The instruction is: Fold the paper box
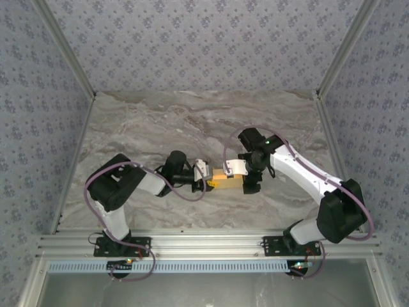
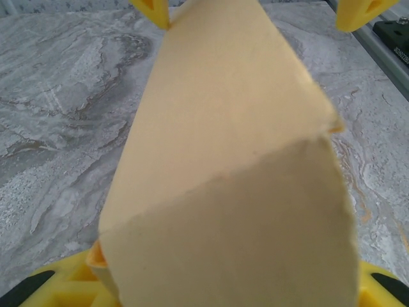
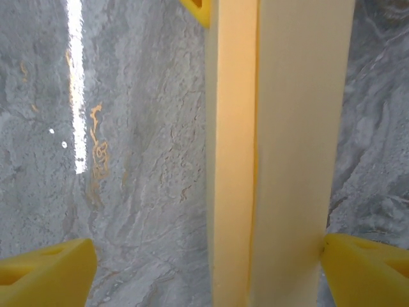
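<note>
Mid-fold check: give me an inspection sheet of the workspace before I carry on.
Surface: grey marble-pattern table.
Job's things: paper box, yellow-orange card, folded into a long shape, between the two grippers.
Clutter: nothing seen.
Grippers: left gripper shut on the paper box; right gripper open, one finger at the box's side, the other apart.
Cables: purple cables looped along the left arm and right arm, away from the box.
Surroundings: patterned walls; metal rail at the near edge.
</note>
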